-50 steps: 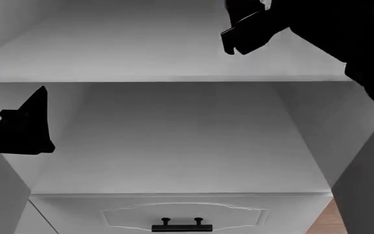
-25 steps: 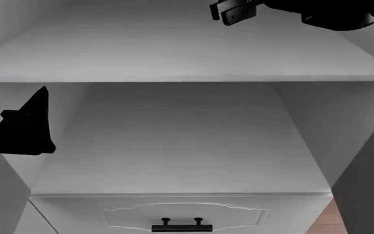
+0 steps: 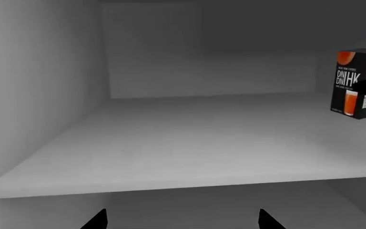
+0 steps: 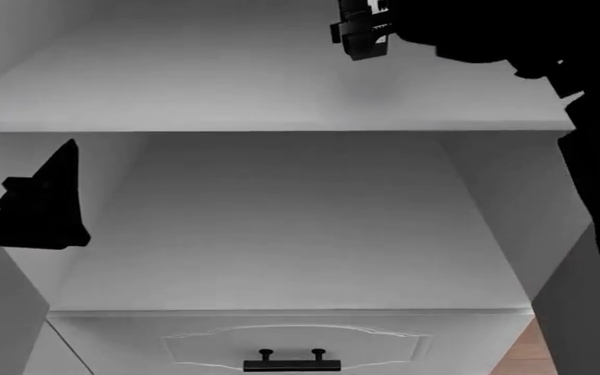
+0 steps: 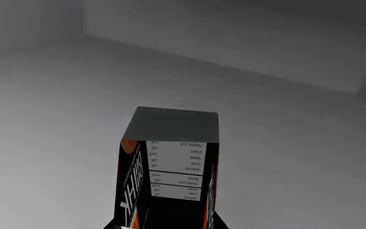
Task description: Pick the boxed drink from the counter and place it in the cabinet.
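Note:
The boxed drink [image 5: 170, 167] is a grey-topped carton with orange-and-black sides and a white label panel. My right gripper [image 5: 164, 225] is shut on its lower part, and only dark finger edges show. The left wrist view has the boxed drink [image 3: 356, 83] upright over the right part of the cabinet's upper shelf [image 3: 202, 143]; I cannot tell whether it touches the shelf. In the head view my right gripper [image 4: 358, 35] reaches in over that shelf [image 4: 227, 86] at the top. My left gripper [image 3: 183, 220] is open and empty, and in the head view it [image 4: 44, 199] is at the left. The counter is out of view.
A lower shelf [image 4: 279, 234] lies under the upper one. Below it is a moulded drawer front with a black bar handle [image 4: 291, 363]. The cabinet's side walls [image 4: 508, 211] close in both shelves, and the back wall [image 3: 208, 71] stands behind the drink.
My right gripper has moved deeper over the upper shelf and a little to the left with the carton in it. The left arm has not moved.

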